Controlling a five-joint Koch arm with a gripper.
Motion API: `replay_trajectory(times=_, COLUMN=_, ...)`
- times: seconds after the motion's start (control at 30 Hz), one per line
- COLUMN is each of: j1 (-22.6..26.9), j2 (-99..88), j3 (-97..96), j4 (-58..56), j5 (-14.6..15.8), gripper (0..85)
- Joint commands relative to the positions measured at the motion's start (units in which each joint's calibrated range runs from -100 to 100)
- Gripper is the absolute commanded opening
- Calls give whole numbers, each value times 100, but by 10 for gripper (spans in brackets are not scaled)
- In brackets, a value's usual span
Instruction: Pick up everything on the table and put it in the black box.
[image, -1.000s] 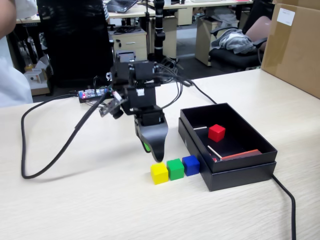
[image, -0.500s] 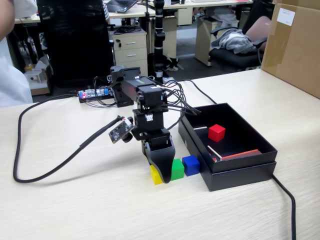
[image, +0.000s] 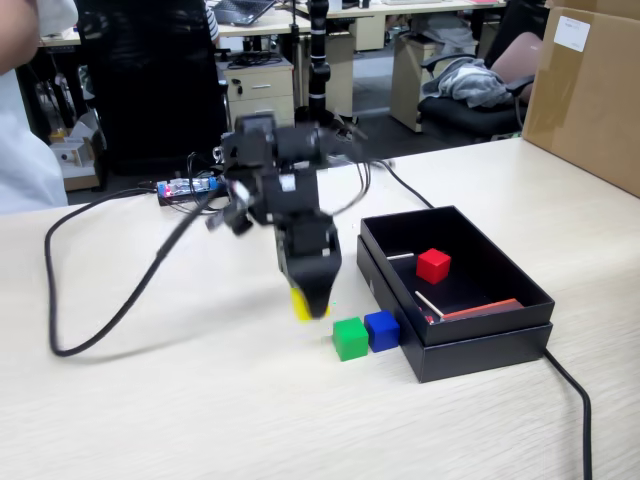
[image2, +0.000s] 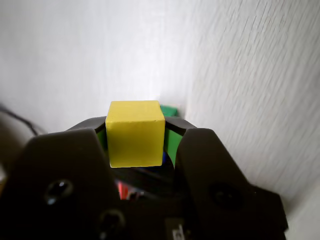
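Item 1: claw (image: 308, 303), black, pointing down over the worktop (image: 200, 400) to the left of the black box in the fixed view. Its two jaws are clamped on the yellow cube (image: 302, 303), which hangs clear of the surface. In the wrist view the claw (image2: 135, 137) shows a jaw pressed to each side of the yellow cube (image2: 135, 132), whose top and front faces are in plain sight.

Item 2: green cube (image: 350, 338), resting on the worktop, down and to the right of the claw in the fixed view. A sliver of the green cube (image2: 169, 110) shows behind the yellow one in the wrist view.

Item 3: blue cube (image: 382, 330), on the worktop, touching the green cube's right side and just beside the near left wall of the box.

Item 4: red cube (image: 433, 265), lying inside the black box, toward its middle.

Item 5: black box (image: 480, 335), shallow, matte, open at the top, seated in a matching black tray. A reddish flat strip (image: 480, 308) and a thin pale stick (image: 428, 302) lie on its floor near the front wall.

Item 6: thick black cable (image: 110, 310), looping across the worktop at left.

Item 7: brown cardboard carton (image: 590, 90), standing at the far right edge.
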Motion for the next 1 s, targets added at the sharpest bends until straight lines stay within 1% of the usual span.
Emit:
replay_trajectory(times=0.0, j1=313, j2=-1920, j3=44, j4=-197, j5=-10, gripper=57)
replay_trajectory(times=0.1, j1=713, j2=-2505, j3=-165, j4=-197, j5=54, gripper=57)
replay_trajectory(times=0.17, j1=991, j2=-2516, j3=-219, j4=-197, j5=137, gripper=59)
replay_trajectory(times=0.23, j1=1304, j2=-2092, j3=-120, j4=-188, j5=239, gripper=59)
replay_trajectory(times=0.3, j1=1426, j2=-1656, j3=-92, j4=-188, j5=313, gripper=60)
replay_trajectory(times=0.4, j1=1504, j2=-967, j3=-56, j4=-188, j5=420, gripper=64)
replay_trajectory(times=0.57, j1=1548, j2=31, j3=35, j4=-179, j5=479, gripper=65)
replay_trajectory(times=0.9, j1=1563, j2=1052, j3=44, j4=-188, j5=581, gripper=68)
replay_trajectory(times=0.93, j1=1558, j2=1109, j3=25, j4=-188, j5=591, gripper=72)
replay_trajectory(times=0.97, j1=1558, j2=1167, j3=-29, j4=-205, j5=611, gripper=112)
